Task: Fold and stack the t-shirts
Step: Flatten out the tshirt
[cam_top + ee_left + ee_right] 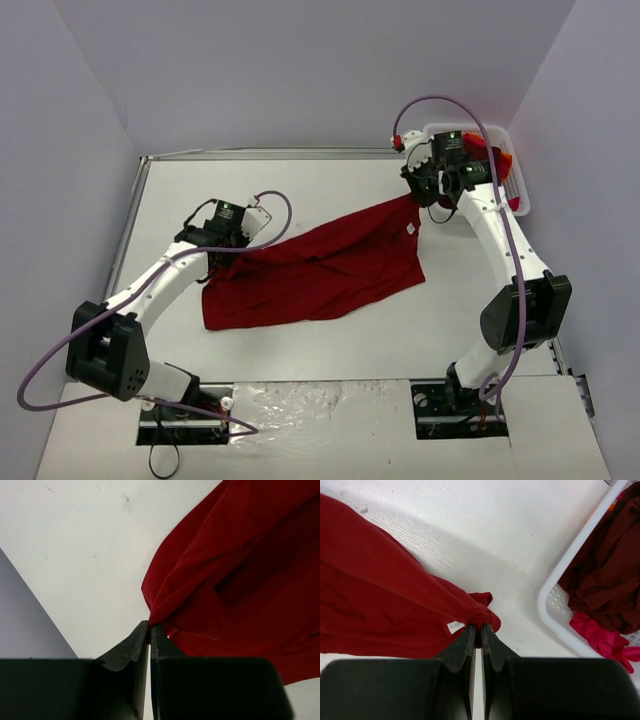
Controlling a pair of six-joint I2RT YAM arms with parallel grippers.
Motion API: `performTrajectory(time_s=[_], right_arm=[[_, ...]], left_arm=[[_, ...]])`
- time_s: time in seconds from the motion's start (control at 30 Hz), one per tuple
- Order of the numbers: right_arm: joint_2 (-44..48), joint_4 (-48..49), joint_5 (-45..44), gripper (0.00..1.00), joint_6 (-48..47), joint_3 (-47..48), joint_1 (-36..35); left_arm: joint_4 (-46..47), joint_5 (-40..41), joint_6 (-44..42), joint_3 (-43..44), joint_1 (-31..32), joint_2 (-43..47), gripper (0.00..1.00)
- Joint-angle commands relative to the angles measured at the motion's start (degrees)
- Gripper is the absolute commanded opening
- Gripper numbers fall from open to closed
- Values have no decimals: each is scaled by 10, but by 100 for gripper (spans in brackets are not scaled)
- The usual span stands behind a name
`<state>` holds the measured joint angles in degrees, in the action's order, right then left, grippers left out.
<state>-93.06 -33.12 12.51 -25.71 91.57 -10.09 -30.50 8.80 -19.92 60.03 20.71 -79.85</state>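
A dark red t-shirt (320,268) is stretched between my two grippers, its lower edge resting on the white table. My left gripper (215,262) is shut on its left corner; the left wrist view shows the cloth (240,575) pinched at the fingertips (150,626). My right gripper (418,195) is shut on the upper right corner, where the bunched cloth (395,605) and a small white label (454,626) sit at its fingertips (478,626). More t-shirts, dark red (607,575) and pinkish red (602,640), lie in the basket.
A white plastic mesh basket (518,190) stands at the back right corner, just right of my right gripper; its rim (560,570) is close in the right wrist view. Grey walls enclose the table on three sides.
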Motion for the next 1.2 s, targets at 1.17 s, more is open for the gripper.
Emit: performTrajectory(time_s=[1.17], right_arm=[[-81, 27, 10, 0, 3, -9, 2]], left_arm=[[69, 138, -6, 95, 56, -123, 39]])
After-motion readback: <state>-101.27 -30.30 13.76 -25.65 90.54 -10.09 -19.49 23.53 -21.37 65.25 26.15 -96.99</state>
